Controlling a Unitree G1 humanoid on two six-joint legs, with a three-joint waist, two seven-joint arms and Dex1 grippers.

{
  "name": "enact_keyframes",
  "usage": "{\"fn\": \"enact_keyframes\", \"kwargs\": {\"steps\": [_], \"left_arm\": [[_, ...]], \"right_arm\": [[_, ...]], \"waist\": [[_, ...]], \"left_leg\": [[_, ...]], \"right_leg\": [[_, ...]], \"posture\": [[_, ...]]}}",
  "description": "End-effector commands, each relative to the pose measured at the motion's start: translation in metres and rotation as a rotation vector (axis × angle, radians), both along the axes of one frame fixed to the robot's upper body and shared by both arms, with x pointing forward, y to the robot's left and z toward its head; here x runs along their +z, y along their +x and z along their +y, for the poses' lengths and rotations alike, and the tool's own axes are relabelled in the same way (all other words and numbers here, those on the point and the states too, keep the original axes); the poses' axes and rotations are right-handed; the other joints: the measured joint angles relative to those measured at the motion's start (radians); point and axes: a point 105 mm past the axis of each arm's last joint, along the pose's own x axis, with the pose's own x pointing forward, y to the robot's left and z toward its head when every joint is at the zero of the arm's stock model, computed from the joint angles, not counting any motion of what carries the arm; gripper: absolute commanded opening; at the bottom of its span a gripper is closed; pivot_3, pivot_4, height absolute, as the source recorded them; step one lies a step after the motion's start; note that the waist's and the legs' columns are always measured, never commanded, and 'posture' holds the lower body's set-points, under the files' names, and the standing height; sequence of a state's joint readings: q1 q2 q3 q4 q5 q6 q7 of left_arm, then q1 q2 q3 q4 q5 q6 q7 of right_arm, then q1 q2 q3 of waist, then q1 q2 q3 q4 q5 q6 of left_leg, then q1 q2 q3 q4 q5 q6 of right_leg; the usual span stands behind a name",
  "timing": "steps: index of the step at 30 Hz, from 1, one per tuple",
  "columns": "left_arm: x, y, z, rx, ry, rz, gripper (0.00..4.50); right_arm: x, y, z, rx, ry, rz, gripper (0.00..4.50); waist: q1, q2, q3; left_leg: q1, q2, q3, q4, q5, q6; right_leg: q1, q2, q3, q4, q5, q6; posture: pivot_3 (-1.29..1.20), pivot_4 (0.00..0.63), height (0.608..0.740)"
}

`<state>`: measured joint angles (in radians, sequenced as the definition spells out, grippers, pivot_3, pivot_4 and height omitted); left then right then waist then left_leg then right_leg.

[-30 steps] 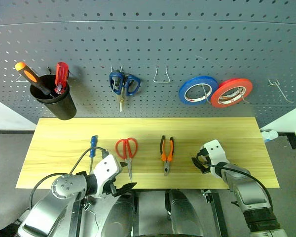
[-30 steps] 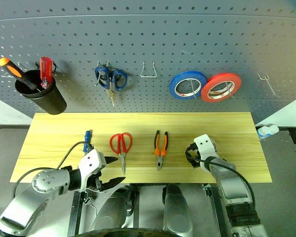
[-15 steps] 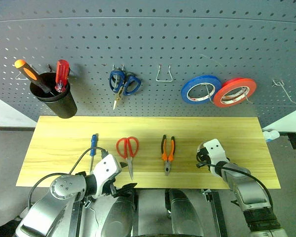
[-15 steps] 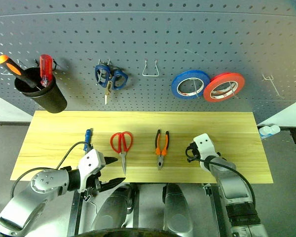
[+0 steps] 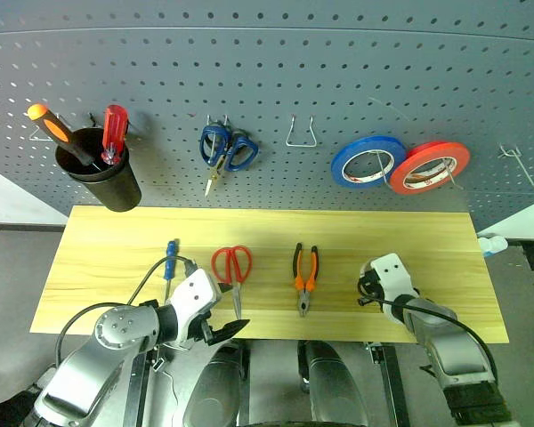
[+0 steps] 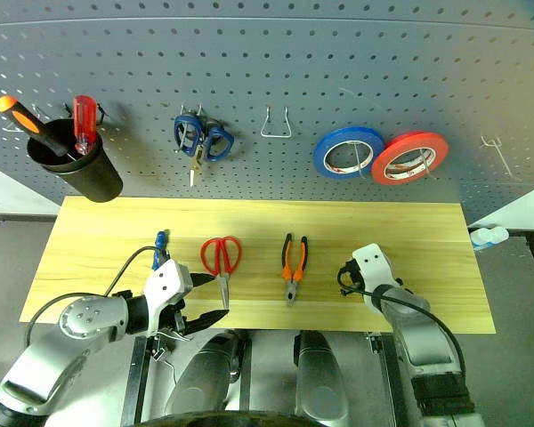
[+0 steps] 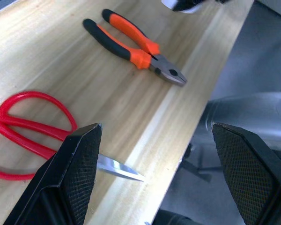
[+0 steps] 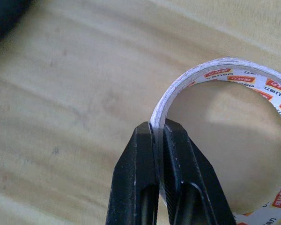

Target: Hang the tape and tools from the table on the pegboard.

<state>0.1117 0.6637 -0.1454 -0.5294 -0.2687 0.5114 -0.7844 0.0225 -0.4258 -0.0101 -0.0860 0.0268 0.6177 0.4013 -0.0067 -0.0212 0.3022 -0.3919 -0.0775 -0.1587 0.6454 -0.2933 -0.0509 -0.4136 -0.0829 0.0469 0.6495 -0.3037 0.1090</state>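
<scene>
The white tape point(image 8: 225, 89) is pinched by its rim between the closed fingers of the right hand point(image 8: 158, 133), over the worktop point(image 5: 116, 240). The left hand point(image 7: 154, 154) is held wide open, red scissors point(image 7: 23, 133) just beside it.

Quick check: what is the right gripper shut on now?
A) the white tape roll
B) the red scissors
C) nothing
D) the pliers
A: in the right wrist view the right gripper pinches the wall of the tape.
</scene>
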Motion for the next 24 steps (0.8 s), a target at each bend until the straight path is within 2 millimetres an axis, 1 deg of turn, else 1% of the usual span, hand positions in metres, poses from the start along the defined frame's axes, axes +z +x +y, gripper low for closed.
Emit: {"fn": "enact_keyframes", "kwargs": {"steps": [1, 7, 11, 15, 19, 24], "left_arm": [[0.006, 0.004, -0.004, -0.005, -0.026, -0.043, 3.92], [0.008, 0.014, -0.007, 0.005, -0.045, -0.07, 3.92], [0.008, 0.019, -0.01, -0.005, -0.053, -0.088, 3.92], [0.009, 0.026, -0.013, -0.015, -0.061, -0.106, 3.92], [0.011, 0.033, -0.017, -0.029, -0.073, -0.126, 3.92], [0.014, 0.04, -0.019, -0.039, -0.082, -0.147, 3.92]], "right_arm": [[0.006, -0.01, -0.006, -0.006, -0.01, 0.002, 0.06], [0.015, -0.018, -0.009, -0.006, -0.013, -0.017, 0.06], [0.028, -0.025, -0.012, -0.01, -0.011, -0.057, 0.06], [0.036, -0.029, -0.017, -0.038, -0.011, -0.099, 0.06], [0.039, -0.035, -0.022, -0.076, -0.004, -0.13, 0.06], [0.04, -0.041, -0.022, -0.093, 0.001, -0.146, 0.06]], "waist": [[-0.001, 0.0, 0.0], [-0.005, 0.003, -0.002], [-0.003, 0.004, -0.004], [-0.003, 0.005, -0.01], [-0.004, 0.006, -0.023], [-0.007, 0.007, -0.047]], "left_leg": [[0.0, 0.0, 0.0, 0.0, 0.0, 0.0], [0.0, 0.0, 0.001, 0.0, 0.001, -0.001], [0.0, 0.0, 0.001, 0.001, 0.002, -0.003], [0.0, 0.0, 0.001, 0.002, 0.002, -0.004], [0.0, 0.0, 0.001, 0.002, 0.003, -0.005], [0.0, 0.0, 0.002, 0.002, 0.003, -0.005]], "right_leg": [[0.0, 0.0, 0.0, 0.0, 0.0, 0.0], [-0.001, 0.0, 0.0, 0.001, 0.0, 0.0], [-0.002, 0.001, -0.001, 0.003, 0.0, 0.001], [-0.001, 0.001, -0.001, 0.003, 0.001, 0.001], [-0.002, 0.001, -0.001, 0.004, 0.001, 0.001], [-0.002, 0.001, -0.001, 0.006, 0.001, 0.001]], "posture": [[0.04, 0.283, 0.723], [0.03, 0.254, 0.723], [0.01, 0.23, 0.723], [0.0, 0.211, 0.723], [-0.01, 0.188, 0.723], [-0.01, 0.175, 0.723]]}}
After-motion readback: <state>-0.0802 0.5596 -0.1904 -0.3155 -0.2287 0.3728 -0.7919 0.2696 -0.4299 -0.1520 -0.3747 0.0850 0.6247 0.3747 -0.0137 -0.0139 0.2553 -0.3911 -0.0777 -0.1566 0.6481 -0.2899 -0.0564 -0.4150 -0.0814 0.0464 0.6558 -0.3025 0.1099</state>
